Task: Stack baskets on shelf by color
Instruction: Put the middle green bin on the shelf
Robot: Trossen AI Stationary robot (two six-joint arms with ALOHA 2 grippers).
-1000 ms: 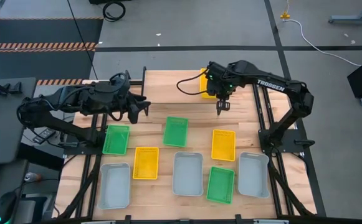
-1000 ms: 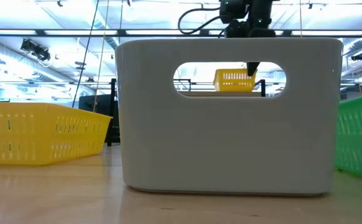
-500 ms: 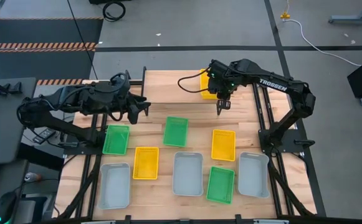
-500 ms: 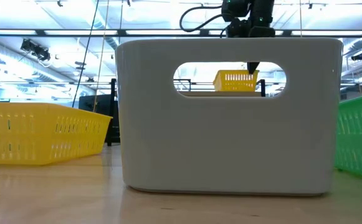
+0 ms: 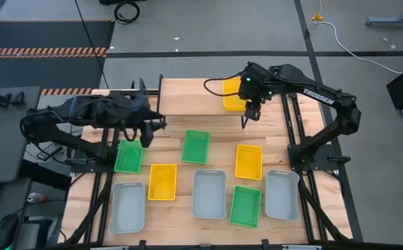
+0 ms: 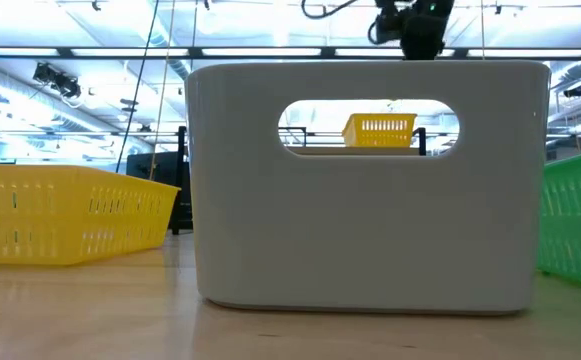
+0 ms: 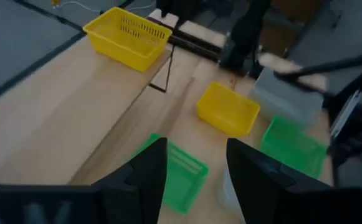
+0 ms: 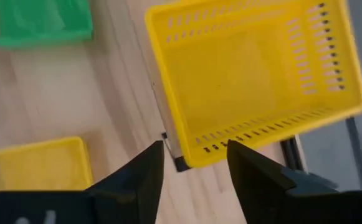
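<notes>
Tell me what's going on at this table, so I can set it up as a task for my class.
Two robot arms are sorting plastic baskets by colour onto a low wooden shelf at the far end of the table. One yellow basket already sits on the shelf. The right gripper hangs open and empty beside it. The left gripper, also open and empty, hovers near a green basket. Eight baskets, green, yellow and grey, lie unstacked on the table.
</notes>
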